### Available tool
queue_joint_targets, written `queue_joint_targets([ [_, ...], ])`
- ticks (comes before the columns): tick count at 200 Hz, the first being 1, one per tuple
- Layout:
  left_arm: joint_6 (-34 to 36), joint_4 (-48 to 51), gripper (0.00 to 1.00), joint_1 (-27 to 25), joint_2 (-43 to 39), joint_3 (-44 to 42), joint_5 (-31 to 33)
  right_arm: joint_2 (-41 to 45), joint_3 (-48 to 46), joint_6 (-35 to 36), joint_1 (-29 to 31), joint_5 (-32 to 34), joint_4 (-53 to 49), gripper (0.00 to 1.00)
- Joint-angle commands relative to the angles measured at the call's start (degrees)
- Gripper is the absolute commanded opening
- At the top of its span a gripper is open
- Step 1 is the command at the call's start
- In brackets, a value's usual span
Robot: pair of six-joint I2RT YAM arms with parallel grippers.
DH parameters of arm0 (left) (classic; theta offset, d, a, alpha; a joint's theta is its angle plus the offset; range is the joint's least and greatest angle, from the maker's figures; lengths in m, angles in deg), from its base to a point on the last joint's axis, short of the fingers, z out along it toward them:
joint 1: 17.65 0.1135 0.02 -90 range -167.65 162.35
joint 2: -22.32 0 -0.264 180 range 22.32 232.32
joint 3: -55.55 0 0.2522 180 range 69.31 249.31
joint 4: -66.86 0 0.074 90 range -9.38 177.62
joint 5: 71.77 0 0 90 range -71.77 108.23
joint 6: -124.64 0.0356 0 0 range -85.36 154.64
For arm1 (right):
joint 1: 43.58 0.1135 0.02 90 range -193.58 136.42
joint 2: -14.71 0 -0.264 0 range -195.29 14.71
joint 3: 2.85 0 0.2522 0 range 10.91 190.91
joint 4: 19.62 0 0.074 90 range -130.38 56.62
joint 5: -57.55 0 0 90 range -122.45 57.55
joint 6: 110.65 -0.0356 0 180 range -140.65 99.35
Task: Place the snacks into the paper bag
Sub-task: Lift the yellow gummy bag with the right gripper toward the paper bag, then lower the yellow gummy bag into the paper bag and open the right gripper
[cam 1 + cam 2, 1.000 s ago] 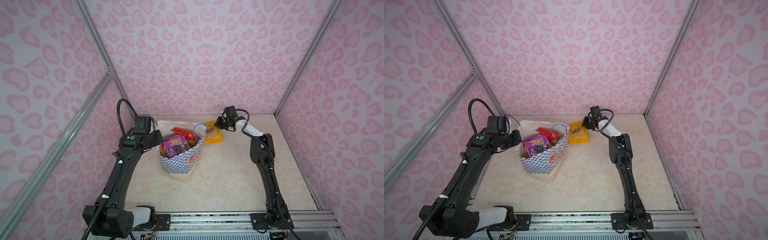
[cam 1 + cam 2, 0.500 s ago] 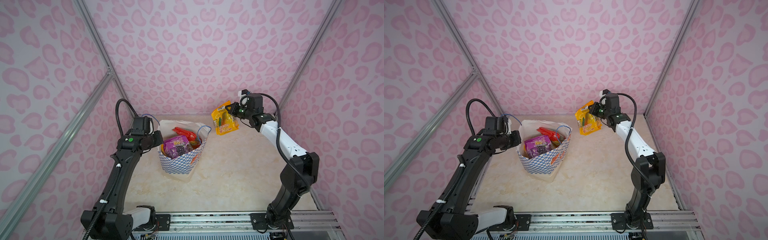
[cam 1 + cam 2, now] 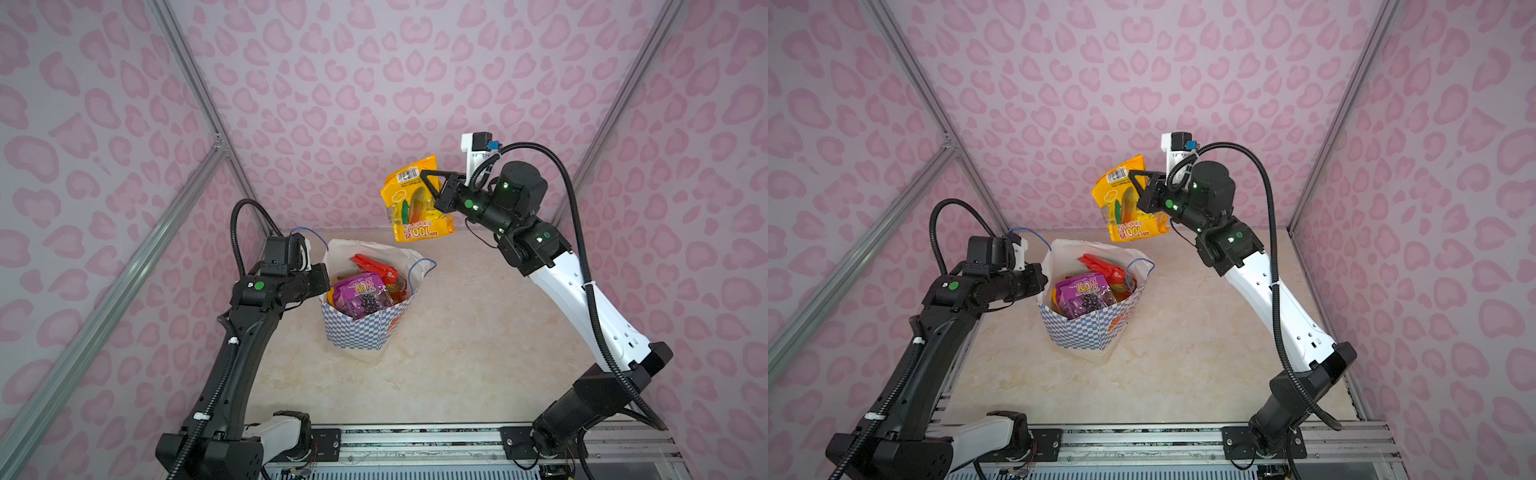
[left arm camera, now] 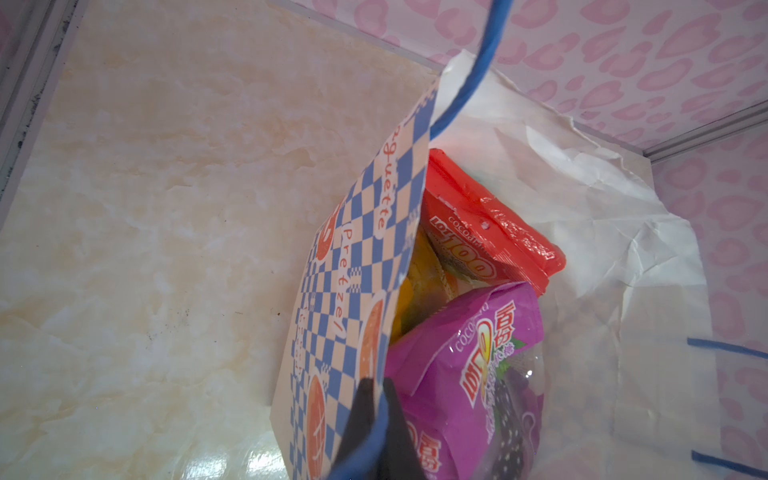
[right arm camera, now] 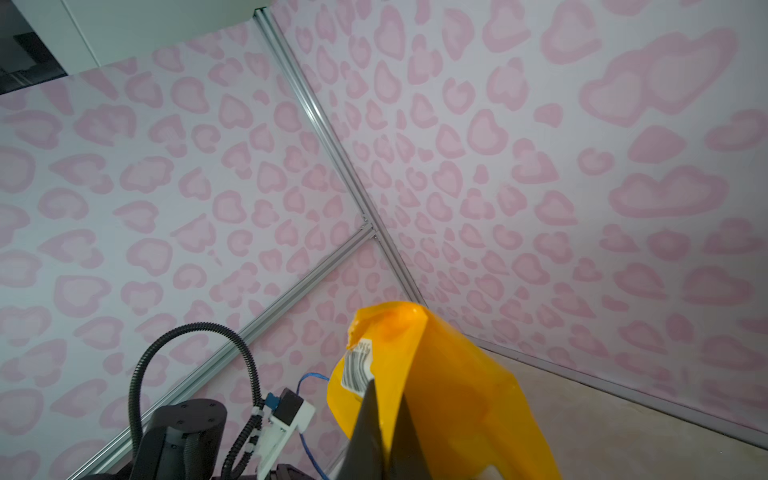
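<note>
The paper bag (image 3: 362, 332) (image 3: 1080, 330) (image 4: 345, 270) stands open on the marble table, left of centre. Inside lie snacks: a purple packet (image 3: 360, 293) (image 3: 1084, 291) (image 4: 478, 365) on top and a red packet (image 3: 374, 266) (image 3: 1102, 265) (image 4: 486, 220) behind it. My left gripper (image 3: 322, 277) (image 3: 1040, 275) (image 4: 377, 388) is shut on the bag's left rim and its blue cord. My right gripper (image 3: 428, 182) (image 3: 1136, 181) (image 5: 388, 399) is shut on a yellow packet (image 3: 415, 208) (image 3: 1128, 208) (image 5: 453, 386), which hangs high in the air behind and to the right of the bag.
Pink heart-print walls with aluminium posts (image 3: 199, 104) close in the table (image 3: 465, 332) on three sides. A metal rail (image 3: 415, 440) carrying both arm bases runs along the front. The bag's other blue handle (image 3: 420, 266) loops up at its right rim.
My right gripper has lifted the yellow packet off the table beside the bag and carried it high up. The left gripper has kept its hold on the bag's rim.
</note>
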Motion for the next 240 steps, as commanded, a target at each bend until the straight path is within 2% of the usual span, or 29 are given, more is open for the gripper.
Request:
queue_joint_targets([
  [1, -1.1, -3.6, 0.05, 0.0, -0.3, 0.1, 0.2, -2.7, 2.6, 1.3, 3.0, 0.2, 4.3, 0.0],
  [49, -2.5, -4.1, 0.05, 0.0, -0.4, 0.1, 1.5, -8.1, 2.3, 0.2, 9.0, -0.9, 3.3, 0.0],
  [128, -3.1, -4.8, 0.05, 0.0, -0.7, -1.7, 2.3, -11.4, -6.5, -4.5, 15.4, -3.2, 2.8, 0.0],
  [169, -3.2, -4.9, 0.05, 0.0, -0.7, -1.4, 3.0, -16.3, -8.1, -4.6, 13.5, -2.2, -3.4, 0.0],
  [193, -3.3, -4.9, 0.05, 0.0, -0.6, -1.2, 3.1, -22.6, -4.5, -3.7, 11.0, -2.9, -8.5, 0.0],
  [219, -3.4, -4.9, 0.05, 0.0, -0.5, -1.0, 3.3, -29.8, 1.6, -1.0, 10.4, 1.2, -16.7, 0.0],
  [240, -3.1, -4.4, 0.05, 0.0, -0.3, -0.6, 3.9, -32.2, 4.0, 0.7, 11.1, 5.8, -20.2, 0.0],
])
